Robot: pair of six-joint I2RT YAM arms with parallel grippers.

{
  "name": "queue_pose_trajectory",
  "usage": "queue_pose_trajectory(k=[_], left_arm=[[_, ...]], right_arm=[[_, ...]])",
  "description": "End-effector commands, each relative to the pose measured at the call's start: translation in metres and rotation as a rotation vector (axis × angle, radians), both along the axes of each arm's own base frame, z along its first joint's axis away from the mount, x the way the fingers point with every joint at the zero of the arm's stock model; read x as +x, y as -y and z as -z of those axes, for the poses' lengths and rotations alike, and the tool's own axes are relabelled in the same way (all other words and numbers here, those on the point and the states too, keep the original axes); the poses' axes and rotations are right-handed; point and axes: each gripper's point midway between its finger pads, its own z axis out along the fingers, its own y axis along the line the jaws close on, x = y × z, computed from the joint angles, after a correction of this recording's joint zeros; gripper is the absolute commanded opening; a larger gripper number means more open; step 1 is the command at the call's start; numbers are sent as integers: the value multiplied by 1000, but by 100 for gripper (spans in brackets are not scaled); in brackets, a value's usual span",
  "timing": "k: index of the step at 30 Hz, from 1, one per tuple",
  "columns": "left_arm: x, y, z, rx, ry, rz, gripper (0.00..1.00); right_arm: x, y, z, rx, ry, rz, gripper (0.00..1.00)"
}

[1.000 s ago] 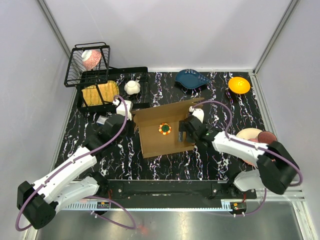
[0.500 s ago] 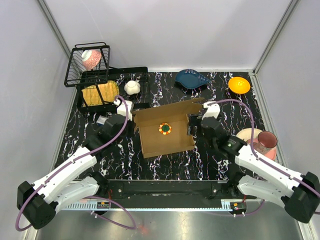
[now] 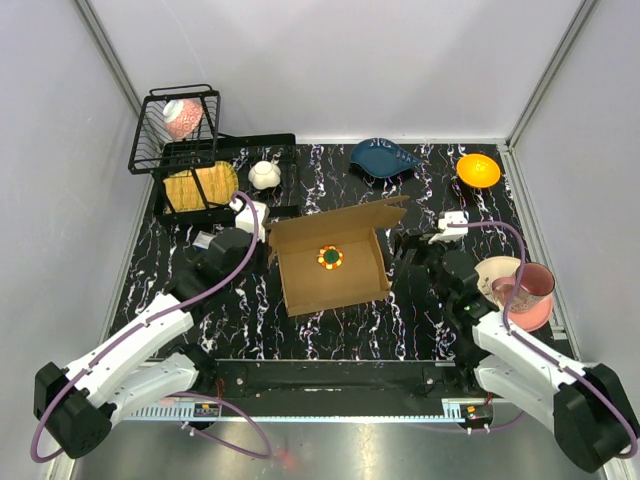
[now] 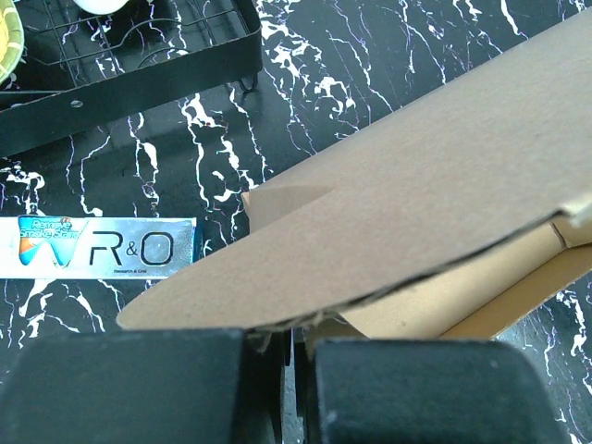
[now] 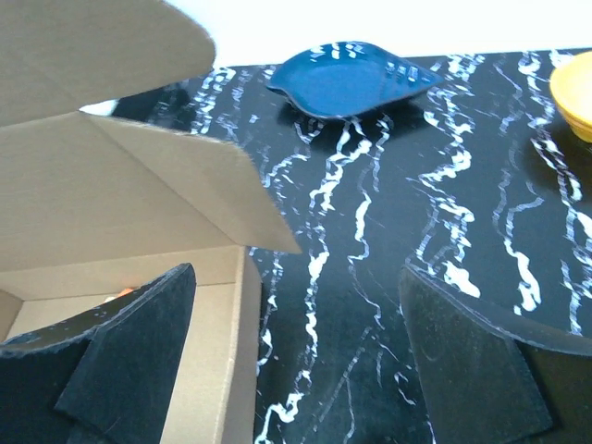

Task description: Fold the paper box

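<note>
A silver-and-blue flat packet (image 4: pixel 106 248) printed "R&O" lies ahead-left of the left gripper (image 4: pixel 294 338). That arm is stretched forward, and its fingers pinch a flap edge of the brown corrugated cardboard box (image 3: pixel 340 282). The box sits open side up between both grippers. The right gripper (image 5: pixel 296 287) gapes wide just beside its right wall.

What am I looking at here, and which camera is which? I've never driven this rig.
Two white robot arms are bolted at the table's near edge, and each ends in a two-finger gripper. The wide picture looks down from above. The other two come from cameras on the wrists.

On the black marbled table sits the paper box, open, with a small orange thing inside. Behind it are a wire basket, a blue dish and an orange bowl.

The left gripper is shut on the box's left flap. The right gripper is open beside the box's right side, holding nothing.
</note>
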Motion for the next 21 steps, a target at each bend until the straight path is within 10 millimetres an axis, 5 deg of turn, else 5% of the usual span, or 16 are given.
queue_pose_trajectory(k=[1, 10, 21], left_arm=[[-7, 7, -11, 0, -1, 65, 1], [-10, 9, -10, 4, 1, 91, 1], [-13, 10, -10, 12, -8, 119, 1]], right_arm=[[5, -22, -38, 57, 227, -158, 95], [14, -40, -34, 41, 210, -257, 93], [53, -54, -45, -30, 257, -286, 93]])
